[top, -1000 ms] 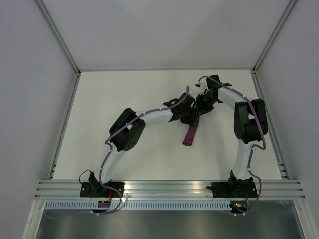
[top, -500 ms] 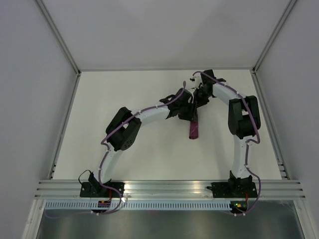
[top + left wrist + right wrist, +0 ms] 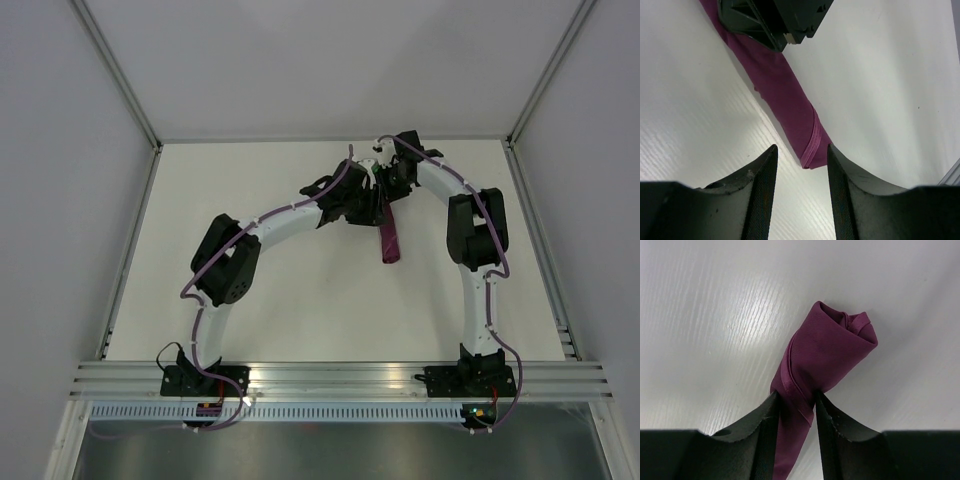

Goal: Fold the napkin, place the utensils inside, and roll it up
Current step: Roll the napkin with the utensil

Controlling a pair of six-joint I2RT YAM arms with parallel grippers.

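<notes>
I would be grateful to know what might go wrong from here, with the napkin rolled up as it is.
1. The right gripper pinches the napkin near one end only. A pull or lift from there might loosen the roll.
2. The left gripper stands open at the other end, so nothing holds that end and the outer wrap might spring open.
3. The two grippers sit close together over the roll and might bump if either moves.

The napkin [image 3: 389, 240], deep purple-maroon and slightly shiny, lay rolled into 1 narrow tube on the table [image 3: 230, 200], beyond its centre, running near-to-far, with overlapping layers showing at one end.
</notes>
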